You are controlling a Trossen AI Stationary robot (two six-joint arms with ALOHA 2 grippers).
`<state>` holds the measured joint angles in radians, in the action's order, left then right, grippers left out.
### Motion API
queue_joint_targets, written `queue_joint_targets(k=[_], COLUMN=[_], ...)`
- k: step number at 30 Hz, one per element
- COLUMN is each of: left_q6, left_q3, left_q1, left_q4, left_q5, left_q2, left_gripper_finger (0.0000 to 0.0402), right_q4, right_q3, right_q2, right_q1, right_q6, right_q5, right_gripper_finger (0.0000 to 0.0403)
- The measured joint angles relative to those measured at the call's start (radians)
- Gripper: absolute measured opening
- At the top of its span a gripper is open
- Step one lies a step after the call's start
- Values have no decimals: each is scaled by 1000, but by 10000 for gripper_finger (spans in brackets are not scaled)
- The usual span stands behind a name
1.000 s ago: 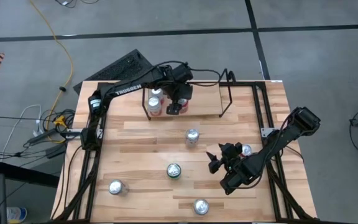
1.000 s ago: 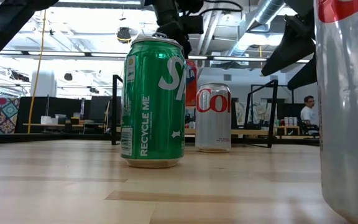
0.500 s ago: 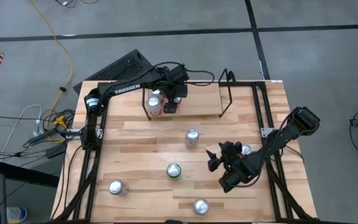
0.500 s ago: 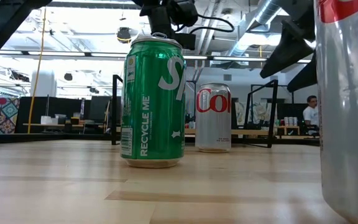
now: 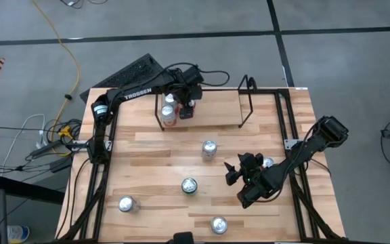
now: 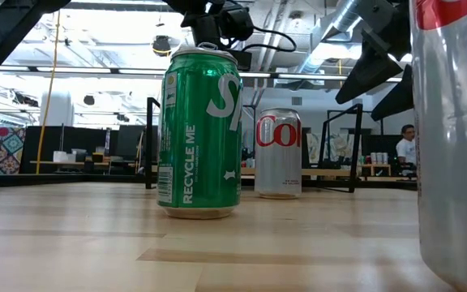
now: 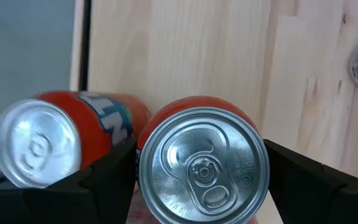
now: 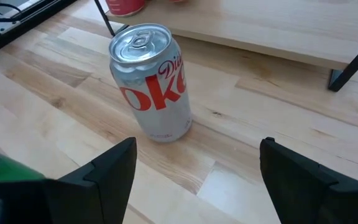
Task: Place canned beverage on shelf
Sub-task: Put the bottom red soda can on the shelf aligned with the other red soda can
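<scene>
The shelf (image 5: 215, 105) is a low black wire rack with a light wood floor at the table's far edge. Two cans (image 5: 169, 108) stand at its left end, and one of them shows in the left wrist view (image 7: 36, 146). My left gripper (image 5: 186, 108) is over the shelf right beside them, shut on a red can (image 7: 201, 165). My right gripper (image 5: 239, 175) is open and empty over the table's right half. It faces a silver Diet Coke can (image 8: 151, 81) that stands on its base. My left gripper pinches the red can between its two fingers, one on each side of the can's wall just below the top rim (image 7: 143, 158). The fingers come from above, pointing down. The can is upright. Whether its base rests on the shelf floor cannot be told.
Loose cans stand on the table: a silver one (image 5: 209, 149), a green one (image 5: 189, 185), two near the front edge (image 5: 126, 203) (image 5: 218, 224) and one beside the right arm (image 5: 268, 163). The shelf floor's right part (image 5: 225, 102) is bare. A black tubular frame (image 5: 290, 129) edges the tabletop.
My left gripper has carried the red can along the shelf toward the table's left edge, up beside the two cans at the shelf's left end. The can stays upright.
</scene>
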<state>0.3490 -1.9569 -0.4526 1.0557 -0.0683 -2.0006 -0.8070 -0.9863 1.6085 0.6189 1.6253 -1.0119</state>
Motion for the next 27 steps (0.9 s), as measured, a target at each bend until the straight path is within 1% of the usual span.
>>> queue_joint_targets(k=[7, 12, 16, 21, 23, 25, 27], left_q6=[-59, -117, -176, -209, -226, -233, -239], left_q3=[0, 0, 0, 0, 0, 21, 49], left_q1=[0, -7, -23, -25, -25, -22, -16], left_q4=[-18, -24, -31, -48, -50, -81, -97], left_q5=[-2, -41, 4, 12, 33, 56, 49], left_q2=[0, 0, 0, 0, 0, 0, 5], left_gripper_finger=[286, 286, 287, 287, 287, 287, 287], right_q4=[4, 4, 4, 4, 4, 3, 3], right_q3=[0, 0, 0, 0, 0, 0, 0], right_q2=[0, 0, 0, 0, 0, 0, 0], right_q1=[0, 0, 0, 0, 1, 3, 8], right_q6=[0, -3, -3, -3, -2, -2, -1], right_q5=[0, 0, 0, 14, 15, 17, 23], right_gripper_finger=[315, 315, 315, 315, 315, 315, 315])
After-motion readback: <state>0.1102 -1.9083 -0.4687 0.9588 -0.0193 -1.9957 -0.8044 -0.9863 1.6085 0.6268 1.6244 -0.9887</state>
